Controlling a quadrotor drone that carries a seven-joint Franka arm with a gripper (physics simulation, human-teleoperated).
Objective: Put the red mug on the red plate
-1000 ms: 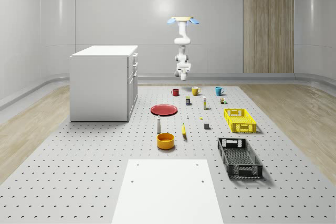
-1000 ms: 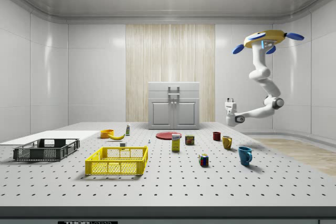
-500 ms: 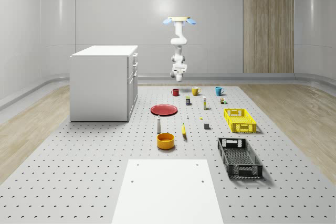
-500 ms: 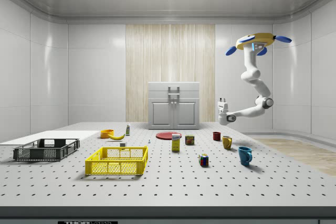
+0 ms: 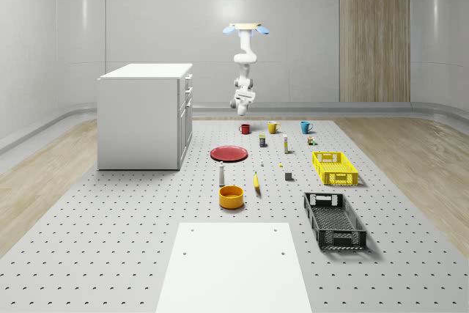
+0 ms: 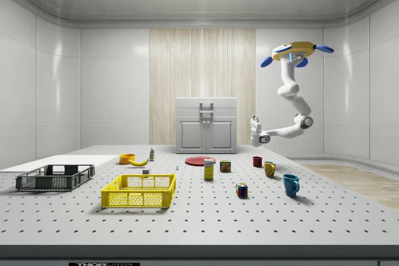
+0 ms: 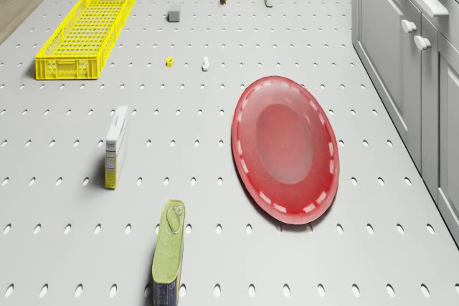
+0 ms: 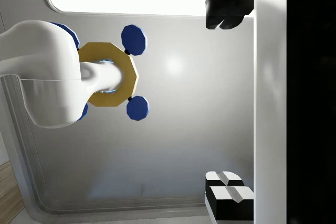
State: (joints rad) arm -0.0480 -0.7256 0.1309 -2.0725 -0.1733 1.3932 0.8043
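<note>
Drone [image 6: 293,50] hovering high over the table's [image 5: 110,232] far end, empty gripper [image 6: 254,119] spread wide and pointing upward above the mug [image 5: 245,129], which stands untouched just beyond the bare plate [image 5: 229,153].

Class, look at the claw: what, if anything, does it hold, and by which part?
Nothing. The claw hangs empty in the air above the red mug, which stands on the table.
</note>
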